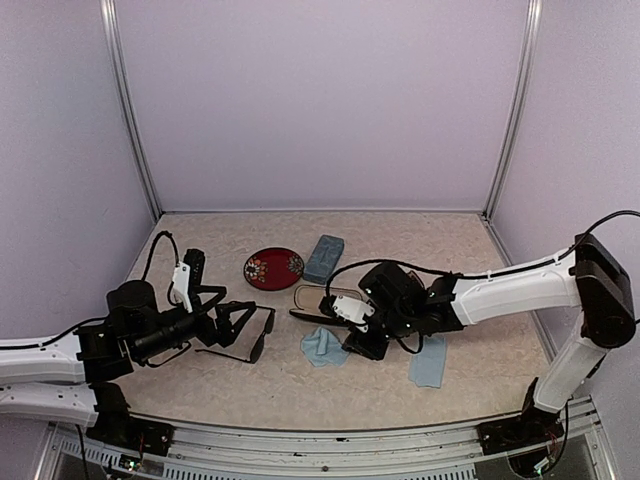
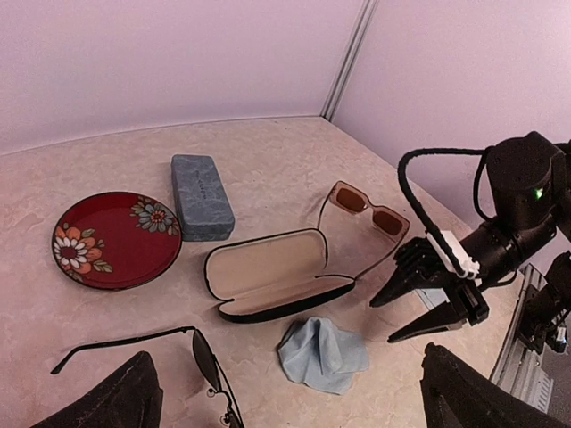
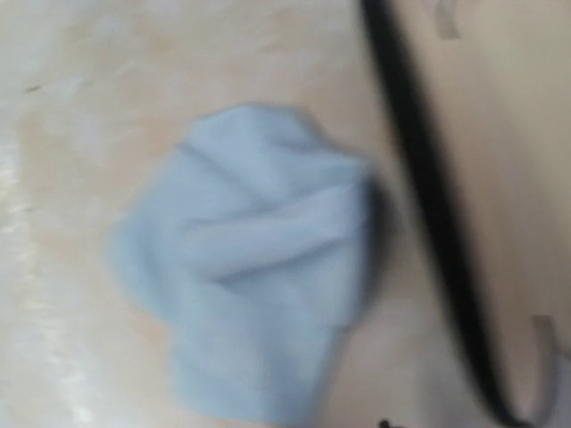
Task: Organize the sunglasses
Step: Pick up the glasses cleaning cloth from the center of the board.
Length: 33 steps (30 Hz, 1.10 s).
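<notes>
On the speckled beige tabletop (image 1: 450,250), I have both pairs lying out of any case. The thin black wire-framed sunglasses (image 2: 205,357) sit at the near left, arms unfolded, directly under my left gripper (image 2: 286,351). Its fingers are spread wide to either side of them and touch nothing.

The thicker reddish-brown sunglasses (image 2: 350,201) lie further right, just beyond the black oval hard case (image 2: 277,308), which is hinged open with its tan lining facing up.

My right gripper (image 2: 384,321) hangs near the case's right end, its fingers apart with a crumpled pale blue cloth just below them. Its own camera is blurred; I make out just the crumpled pale blue cloth (image 2: 321,357) and a dark edge of the case beside it.

A blue-grey rectangular case (image 2: 201,196) lies closed behind the open one, next to a round red plate painted with flowers (image 2: 116,267). A second pale blue cloth (image 1: 428,362) lies flat under the right forearm.
</notes>
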Tool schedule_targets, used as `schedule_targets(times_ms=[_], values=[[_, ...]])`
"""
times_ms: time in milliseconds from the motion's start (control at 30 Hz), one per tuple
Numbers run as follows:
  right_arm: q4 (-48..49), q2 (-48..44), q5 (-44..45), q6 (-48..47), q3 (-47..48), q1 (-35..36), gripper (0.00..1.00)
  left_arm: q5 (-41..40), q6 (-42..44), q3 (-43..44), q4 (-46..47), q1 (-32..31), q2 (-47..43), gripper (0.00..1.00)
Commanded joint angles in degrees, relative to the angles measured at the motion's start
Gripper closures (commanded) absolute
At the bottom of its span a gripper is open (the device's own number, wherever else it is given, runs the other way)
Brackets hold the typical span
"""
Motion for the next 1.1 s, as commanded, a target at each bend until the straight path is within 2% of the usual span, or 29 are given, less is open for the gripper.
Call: schedule_targets(times_ms=[0, 400, 633, 900, 1067], values=[[4.48, 3.31, -3.03, 5.05, -0.63, 2.08, 0.56, -3.04, -1.01, -1.00, 1.92, -0.27, 0.28, 0.01], [4.90, 10.60, -3.64, 5.03, 1.16, 2.83, 0.63, -3.85, -1.71, -1.90, 1.56, -0.84, -0.46, 0.01], [5.84, 11.03, -3.48, 6.21, -0.18, 2.91, 0.78, -4.14, -1.56, -2.10, 1.65, -0.88, -0.45, 0.01], [6.71, 8.92, -4.57, 7.41, -1.24, 2.93, 1.00, -5.25, -0.33, -1.69, 2.10, -2.14, 1.63, 0.02], [8.76, 4.50, -6.96, 9.26, -2.81, 1.97, 1.00, -8.79, 2.58, -0.49, 2.66, -6.04, 5.49, 0.03]])
